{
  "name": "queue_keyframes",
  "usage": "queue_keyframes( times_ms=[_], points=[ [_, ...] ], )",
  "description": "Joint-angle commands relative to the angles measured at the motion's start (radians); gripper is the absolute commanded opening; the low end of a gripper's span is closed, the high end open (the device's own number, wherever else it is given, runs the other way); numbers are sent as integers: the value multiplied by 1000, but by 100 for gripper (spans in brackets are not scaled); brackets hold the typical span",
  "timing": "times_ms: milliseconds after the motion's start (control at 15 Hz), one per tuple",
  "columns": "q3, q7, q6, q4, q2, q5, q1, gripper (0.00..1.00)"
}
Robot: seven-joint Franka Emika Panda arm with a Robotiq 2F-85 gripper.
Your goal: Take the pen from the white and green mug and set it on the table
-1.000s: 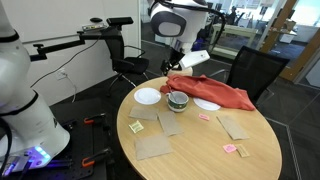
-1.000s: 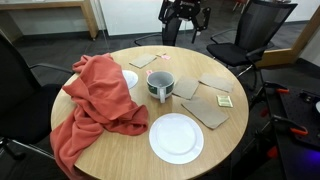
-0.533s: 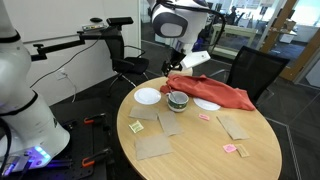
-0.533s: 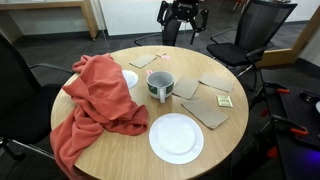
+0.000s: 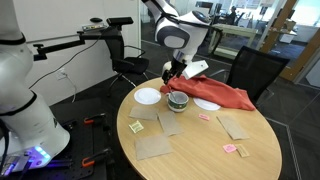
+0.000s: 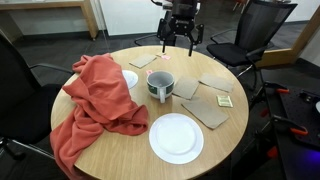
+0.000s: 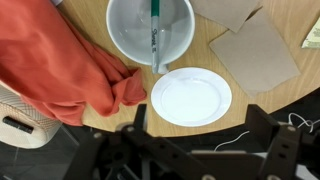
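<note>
Wrist view: gripper point(image 7: 200, 122) has its jaws spread wide with nothing held, hanging above the edge of the table point(image 7: 278, 98). Just past it lies the white plate point(image 7: 190, 96), then the white and green mug point(image 7: 125, 30) just beside the red cloth point(image 7: 60, 60). The pen point(image 7: 155, 40), a slim grey stick with a green end, sits in the mug, with one end poking over the rim toward the plate.

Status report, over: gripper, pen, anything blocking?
Gripper open, empty, clear of mug. Pen in mug, untouched. Red cloth beside mug, not covering it.
</note>
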Motion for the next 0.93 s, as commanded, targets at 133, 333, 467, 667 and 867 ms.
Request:
queue_keyframes(
  times_ms=[133, 333, 467, 667, 867],
  points=[
    [43, 7, 18, 82, 90, -87, -23, 100],
    [50, 43, 38, 114, 126, -142, -19, 100],
    [52, 77, 60, 131, 150, -178, -15, 100],
    [57, 136, 122, 149, 185, -226, -13, 100],
    [70, 175, 148, 168, 218, -257, -20, 82]
  ],
)
